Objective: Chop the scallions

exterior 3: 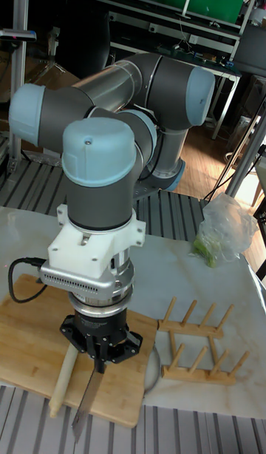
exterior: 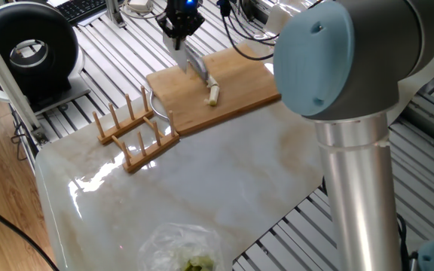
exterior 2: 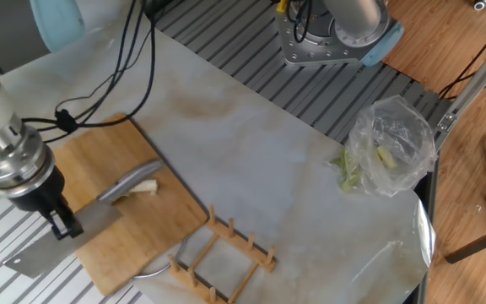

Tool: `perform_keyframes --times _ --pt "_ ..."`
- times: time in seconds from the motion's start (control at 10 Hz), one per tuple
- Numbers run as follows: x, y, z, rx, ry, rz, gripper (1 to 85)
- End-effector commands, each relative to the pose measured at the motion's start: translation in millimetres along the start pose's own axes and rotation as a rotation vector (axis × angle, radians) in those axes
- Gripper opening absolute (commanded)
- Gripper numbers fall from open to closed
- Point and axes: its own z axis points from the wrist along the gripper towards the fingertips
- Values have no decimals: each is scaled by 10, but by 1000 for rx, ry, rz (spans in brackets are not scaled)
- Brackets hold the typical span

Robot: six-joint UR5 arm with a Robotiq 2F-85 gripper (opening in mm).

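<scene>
Gripper (exterior 2: 57, 221) is clamped on the cleaver (exterior 2: 91, 221), blade upright beside the scallion (exterior 2: 144, 187) on the board (exterior: 232, 94). The stalk lies just beyond the gripper, toward the board's middle, its long axis roughly parallel to the blade; only a stub shows past the edge. The rack (exterior 2: 226, 249) sits just off the board, the bag (exterior 2: 391, 143) well apart. Nothing blocks the cut.
</scene>
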Motion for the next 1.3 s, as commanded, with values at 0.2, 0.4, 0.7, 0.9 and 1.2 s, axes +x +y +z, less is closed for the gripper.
perform_keyframes --times 0.2,0.4,0.7,0.9,1.2 --pt "227 130 110 -48 107 37 13" --pt "150 82 142 -40 84 14 10" --pt "249 170 131 -114 129 6 13" --pt "100 89 101 -95 96 31 13" --pt "-13 -180 21 -44 97 71 13"
